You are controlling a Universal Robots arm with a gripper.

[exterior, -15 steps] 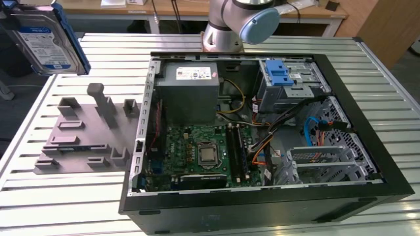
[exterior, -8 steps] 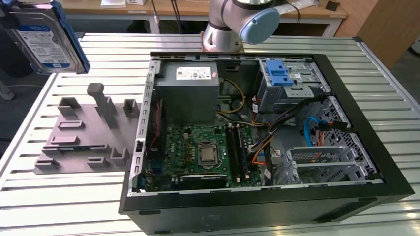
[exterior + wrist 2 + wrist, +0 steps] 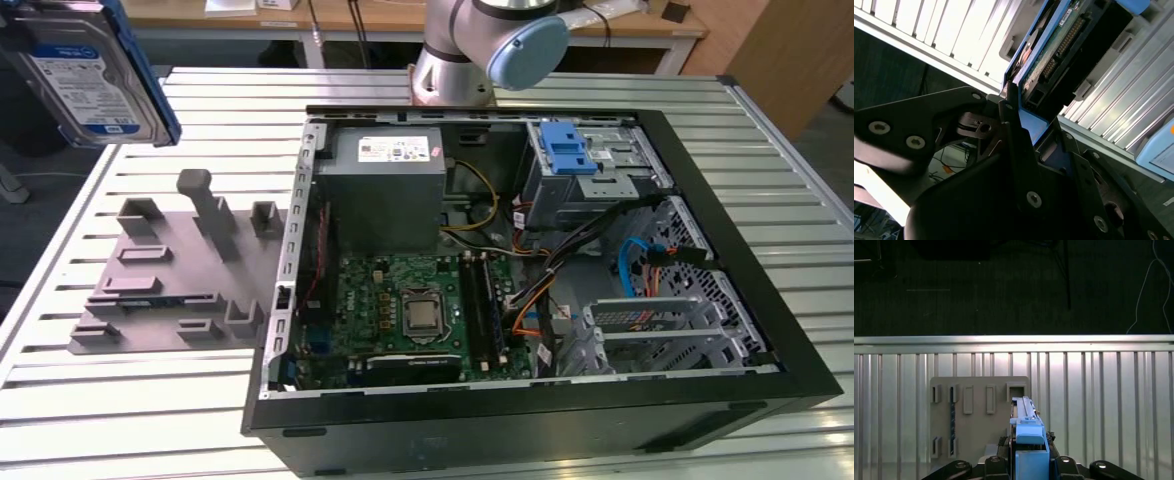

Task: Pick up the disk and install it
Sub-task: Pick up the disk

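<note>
The black two-fingered hand [image 3: 1016,112] was clenched on the flat silver disk [image 3: 83,72] with its white-and-blue label and blue plastic carrier, and one finger [image 3: 1014,135] pressed against the carrier's edge. In the exterior view the disk hung in the air at that view's upper left, clear of the slatted aluminium bench [image 3: 147,410] and well apart from the open black computer case [image 3: 507,420]. A grey plastic fixture plate [image 3: 160,290] with upright slots lay on the bench beside the case. Inside the case, a grey power-supply box [image 3: 380,195] and a silver drive cage with a blue latch [image 3: 587,170] sat along the far wall.
</note>
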